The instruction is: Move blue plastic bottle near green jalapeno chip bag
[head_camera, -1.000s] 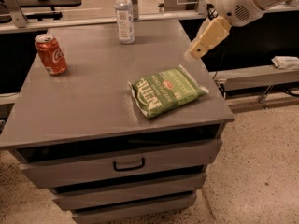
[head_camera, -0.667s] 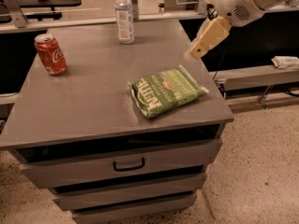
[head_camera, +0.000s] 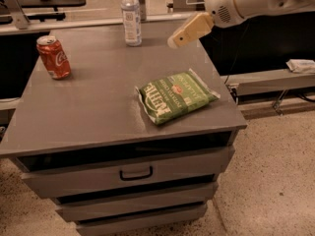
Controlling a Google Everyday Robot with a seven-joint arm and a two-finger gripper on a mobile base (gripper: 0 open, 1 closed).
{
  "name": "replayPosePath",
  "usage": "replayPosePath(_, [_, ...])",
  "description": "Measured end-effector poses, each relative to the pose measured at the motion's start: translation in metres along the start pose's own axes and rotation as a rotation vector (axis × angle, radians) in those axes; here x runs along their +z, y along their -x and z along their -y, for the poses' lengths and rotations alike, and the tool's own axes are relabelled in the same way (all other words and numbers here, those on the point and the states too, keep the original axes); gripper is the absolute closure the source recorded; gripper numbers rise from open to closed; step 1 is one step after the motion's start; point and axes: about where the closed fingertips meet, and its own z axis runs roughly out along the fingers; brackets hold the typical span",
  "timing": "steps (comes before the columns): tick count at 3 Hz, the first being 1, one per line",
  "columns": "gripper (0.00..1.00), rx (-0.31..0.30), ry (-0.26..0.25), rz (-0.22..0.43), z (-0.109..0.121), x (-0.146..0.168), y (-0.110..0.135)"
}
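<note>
The blue plastic bottle (head_camera: pixel 131 19) stands upright at the far edge of the grey cabinet top (head_camera: pixel 98 107), a little right of the middle of that edge, white cap up. The green jalapeno chip bag (head_camera: pixel 176 96) lies flat near the right edge, toward the front right corner, its lettering facing up, well apart from the bottle. The gripper (head_camera: pixel 179 36) hangs in the air over the far right corner, to the right of the bottle and not touching it, its tan tip pointing down and left toward the surface. It carries nothing, and whether it is released or clenched I cannot tell. A red soda can (head_camera: pixel 53 57) stands upright near the left edge, toward the far left corner. Below the top, the cabinet's front shows drawers, the uppermost with a dark handle (head_camera: pixel 136 173).
</note>
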Motion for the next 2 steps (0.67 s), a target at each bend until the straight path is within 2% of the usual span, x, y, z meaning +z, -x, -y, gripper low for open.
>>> replayPosePath(1, [0.00,0.115,-0.039,0.141,0.034,0.054,0.015])
replayPosePath(2, [0.00,0.174,-0.071,0.222,0.059,0.108,0.025])
